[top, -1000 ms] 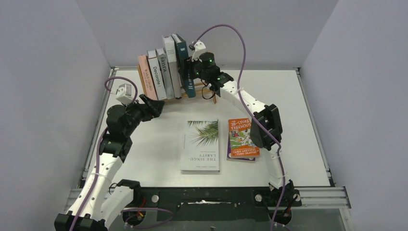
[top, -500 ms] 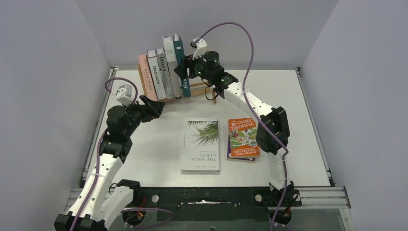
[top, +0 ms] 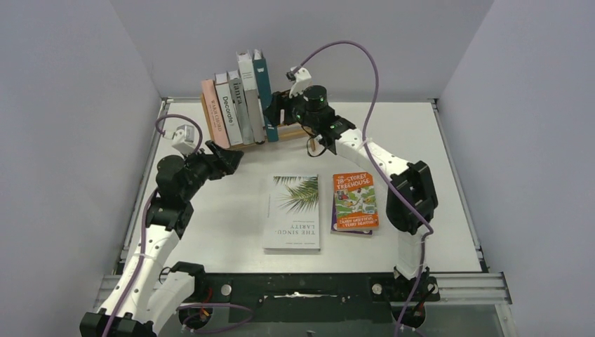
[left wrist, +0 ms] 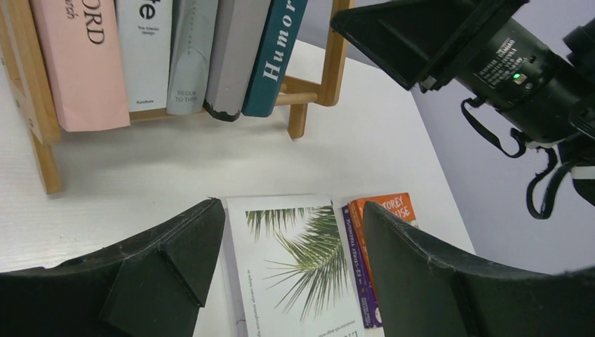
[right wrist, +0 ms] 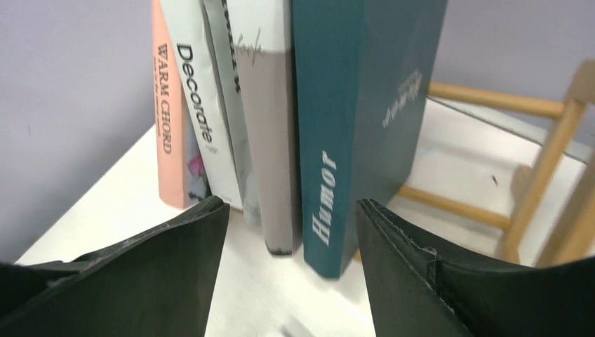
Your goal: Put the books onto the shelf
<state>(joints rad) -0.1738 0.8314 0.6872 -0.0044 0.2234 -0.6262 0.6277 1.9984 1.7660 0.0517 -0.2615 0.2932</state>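
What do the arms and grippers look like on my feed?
The left arm and right arm have white links, black joints and a purple cable each. The left gripper and right gripper have two broad black wedge-shaped fingers. A green light glows on the right wrist.

shelf (left wrist: 335,67): bare light wood, smooth, matt. Humor book (right wrist: 365,105): dark teal cover, smooth, slight sheen. Warm Chord book (left wrist: 77,63): pink, matt paper cover. palm-leaf book (top: 292,210): white, matt paper. orange paperback (top: 354,201): glossy printed cover. table (top: 224,203): white, matt. left gripper (left wrist: 289,210), right gripper (right wrist: 291,202): fingers matt black plastic, faintly grainy. arm shells (top: 372,151): smooth white plastic. cable (top: 368,67): purple, rubbery-looking.
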